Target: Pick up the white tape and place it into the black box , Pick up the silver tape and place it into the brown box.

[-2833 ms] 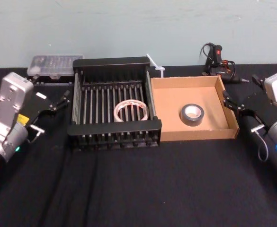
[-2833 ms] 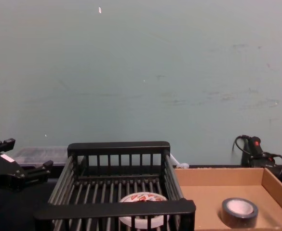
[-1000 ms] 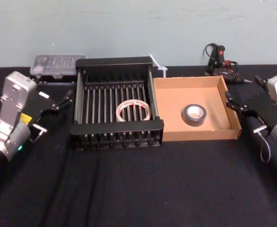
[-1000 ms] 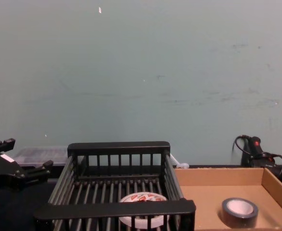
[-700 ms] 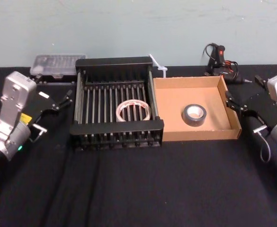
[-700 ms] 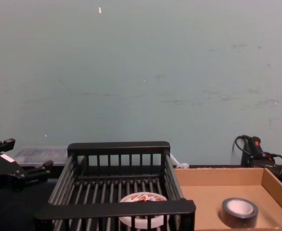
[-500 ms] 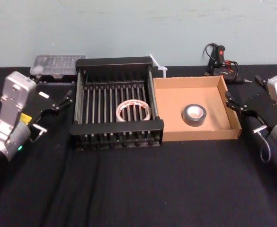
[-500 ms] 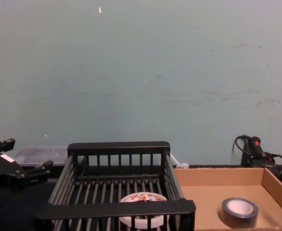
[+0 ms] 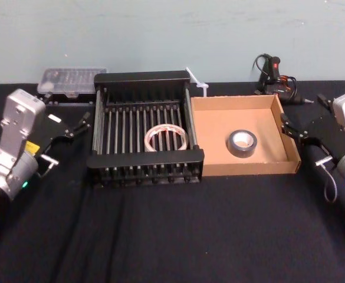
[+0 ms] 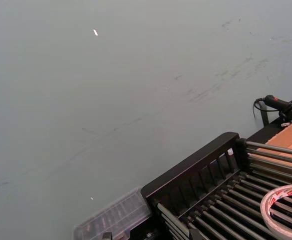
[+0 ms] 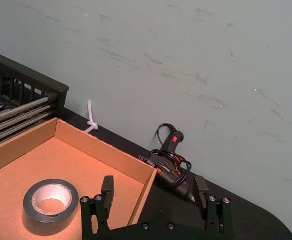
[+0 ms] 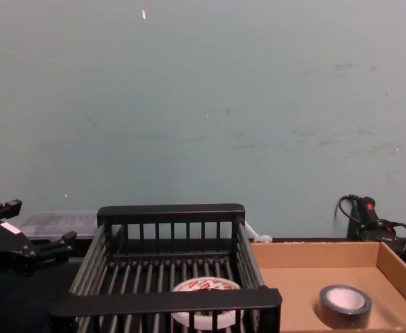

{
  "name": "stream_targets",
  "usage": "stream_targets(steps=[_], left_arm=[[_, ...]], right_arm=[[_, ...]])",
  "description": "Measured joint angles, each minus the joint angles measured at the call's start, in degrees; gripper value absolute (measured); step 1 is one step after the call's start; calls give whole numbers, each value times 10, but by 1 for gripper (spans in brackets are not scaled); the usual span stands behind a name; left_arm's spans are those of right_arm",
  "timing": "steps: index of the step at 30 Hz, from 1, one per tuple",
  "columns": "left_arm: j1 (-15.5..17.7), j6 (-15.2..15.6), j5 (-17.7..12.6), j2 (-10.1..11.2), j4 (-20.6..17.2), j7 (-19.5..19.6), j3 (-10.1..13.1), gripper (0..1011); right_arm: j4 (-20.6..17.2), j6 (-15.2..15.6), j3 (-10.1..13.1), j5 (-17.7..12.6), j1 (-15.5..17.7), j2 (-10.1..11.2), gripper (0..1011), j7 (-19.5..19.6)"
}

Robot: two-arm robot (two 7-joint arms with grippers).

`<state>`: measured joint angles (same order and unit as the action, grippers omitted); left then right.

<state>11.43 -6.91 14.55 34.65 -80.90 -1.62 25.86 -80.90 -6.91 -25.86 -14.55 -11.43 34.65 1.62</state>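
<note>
Two containers are seen side by side and touching on the black table (image 9: 172,236): the black box (image 9: 143,158) on the left, the brown box (image 9: 243,167) on the right; the white tape (image 9: 167,139) is found flat on the barred floor of the former; the silver tape (image 9: 241,143) is found on the floor of the latter; the left gripper (image 9: 72,127), just left of the black box, is spread and empty; the right gripper (image 11: 153,197), at the brown box's right wall, is likewise spread and empty.

We see the white tape (image 9: 167,139) lying flat in the black box (image 9: 144,161), the silver tape (image 9: 240,144) flat in the brown box (image 9: 247,167) alongside.
</note>
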Motion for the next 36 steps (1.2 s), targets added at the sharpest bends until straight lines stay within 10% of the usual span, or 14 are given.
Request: stream_targets(steps=[36], left_arm=[[0, 0, 0, 0, 0, 0, 0, 1001]], right_arm=[[0, 0, 0, 0, 0, 0, 1002, 0]])
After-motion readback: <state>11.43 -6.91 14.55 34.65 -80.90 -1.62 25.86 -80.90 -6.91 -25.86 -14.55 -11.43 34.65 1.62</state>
